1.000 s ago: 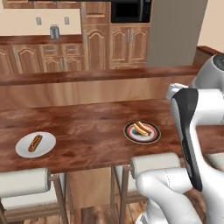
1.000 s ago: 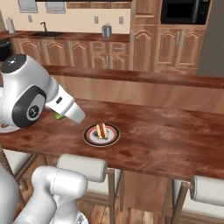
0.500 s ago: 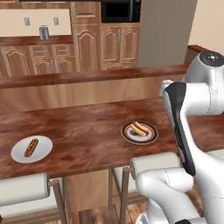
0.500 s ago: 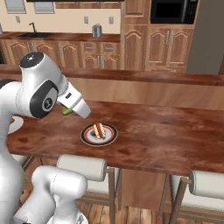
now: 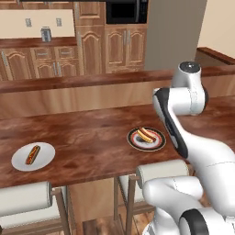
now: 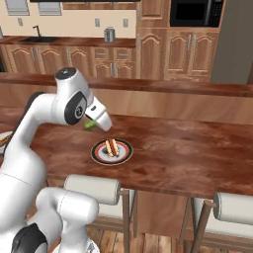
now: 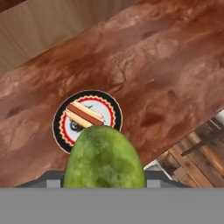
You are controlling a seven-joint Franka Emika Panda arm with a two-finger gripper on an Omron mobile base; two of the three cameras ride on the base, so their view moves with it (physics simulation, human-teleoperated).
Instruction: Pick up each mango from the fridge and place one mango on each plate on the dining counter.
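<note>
A green mango (image 7: 105, 159) is held clenched in the gripper (image 6: 93, 122), which hangs in the air above the table (image 5: 92, 137). In the hand view the fruit is seen large at the bottom edge, and the gripper's fingers are seen on either side of it. In the right base view a small patch of green is seen under the white hand, just left of and above the dark-rimmed plate (image 6: 112, 151).

That dark-rimmed plate (pale in the centre, with a red zigzag ring) is set on the table near its front edge, and a hot dog in a bun (image 7: 84, 114) is lying on it. In the left base view the same plate is seen just left of the arm's forearm. A plain white plate (image 5: 33, 156) is placed well apart from it, far to the left on the table, and a second hot dog (image 5: 32, 154) is lying on it.

White-cushioned stools (image 5: 164, 172) are tucked under the near edge of the table. Brown wooden cupboards (image 6: 143, 64) and a dark microwave (image 6: 191, 12) are seen along the far wall.
</note>
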